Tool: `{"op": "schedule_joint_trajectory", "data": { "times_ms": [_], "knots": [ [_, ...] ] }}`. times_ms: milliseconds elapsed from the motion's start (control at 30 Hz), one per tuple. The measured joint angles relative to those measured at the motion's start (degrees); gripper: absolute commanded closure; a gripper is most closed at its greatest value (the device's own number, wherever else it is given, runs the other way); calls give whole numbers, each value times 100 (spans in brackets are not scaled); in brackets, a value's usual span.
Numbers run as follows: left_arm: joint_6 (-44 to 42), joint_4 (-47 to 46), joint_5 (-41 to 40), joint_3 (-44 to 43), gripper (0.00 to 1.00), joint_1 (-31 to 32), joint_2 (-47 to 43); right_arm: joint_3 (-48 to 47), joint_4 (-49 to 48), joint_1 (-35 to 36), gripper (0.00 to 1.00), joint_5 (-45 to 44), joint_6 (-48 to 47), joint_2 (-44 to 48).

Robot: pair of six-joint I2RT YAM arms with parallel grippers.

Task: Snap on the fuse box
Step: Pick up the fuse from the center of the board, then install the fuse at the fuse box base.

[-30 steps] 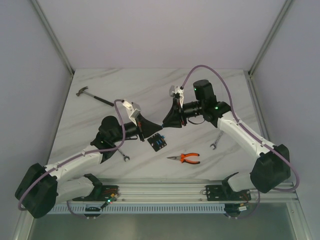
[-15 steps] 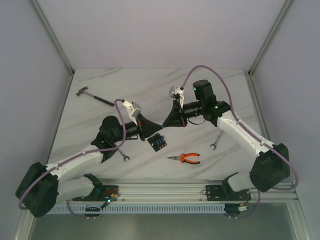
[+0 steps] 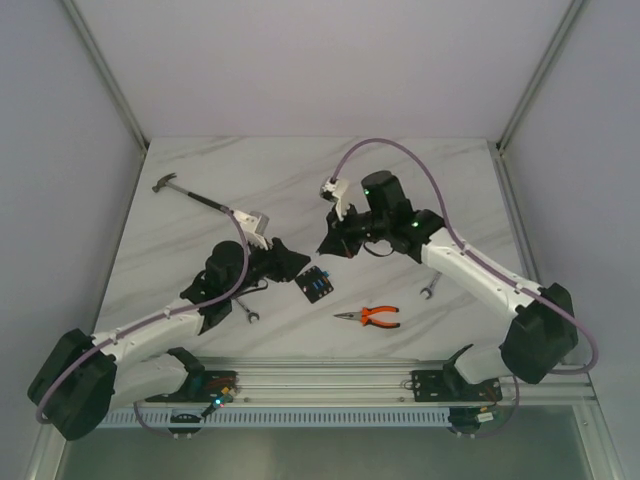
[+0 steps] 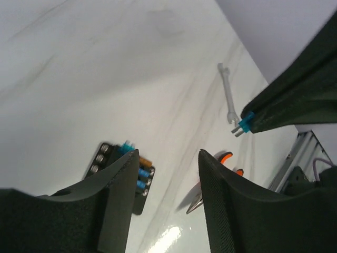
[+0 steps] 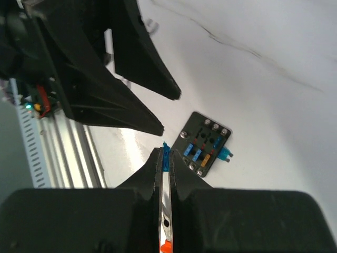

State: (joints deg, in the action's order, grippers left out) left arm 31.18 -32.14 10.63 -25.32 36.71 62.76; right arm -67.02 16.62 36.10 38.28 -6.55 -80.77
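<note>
While the hammer (image 3: 185, 192) is lying far off at the left rear of the counter (image 3: 420, 180), the left tool (image 4: 167, 174) is hanging low with its fingers standing apart and gripping nothing. Just to its right, the fuse box (image 3: 314, 285) is lying flat near the middle of the counter, face up, with several blue fuses sitting in its slots. Further right, the right tool (image 5: 166, 159) is hovering above the box, pinching a small blue fuse (image 5: 165, 149) at its tips. I am judging the task as partly done: this fuse is not yet sitting in a slot, and pressing it in is what is remaining. A loose blue fuse (image 5: 226, 154) is lying just beside the box, and the pliers (image 3: 370, 317) and a wrench (image 3: 430, 286) are lying nearer the right side. The two tools are standing close together over the box, so room there is tight. The rear of the counter is giving more freedom.
</note>
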Motion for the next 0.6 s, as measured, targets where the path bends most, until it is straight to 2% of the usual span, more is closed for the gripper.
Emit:
{"op": "schedule_joint_trajectory", "data": {
  "times_ms": [300, 600],
  "knots": [
    [1292, 455, -922, 592, 35, -131, -212, -184, 328, 940, 100, -2326, 669, -570],
    [2337, 380, -1005, 1060, 43, -184, 352, -584, 667, 1499, 100, -3729, 1051, -1547]
  ]
}}
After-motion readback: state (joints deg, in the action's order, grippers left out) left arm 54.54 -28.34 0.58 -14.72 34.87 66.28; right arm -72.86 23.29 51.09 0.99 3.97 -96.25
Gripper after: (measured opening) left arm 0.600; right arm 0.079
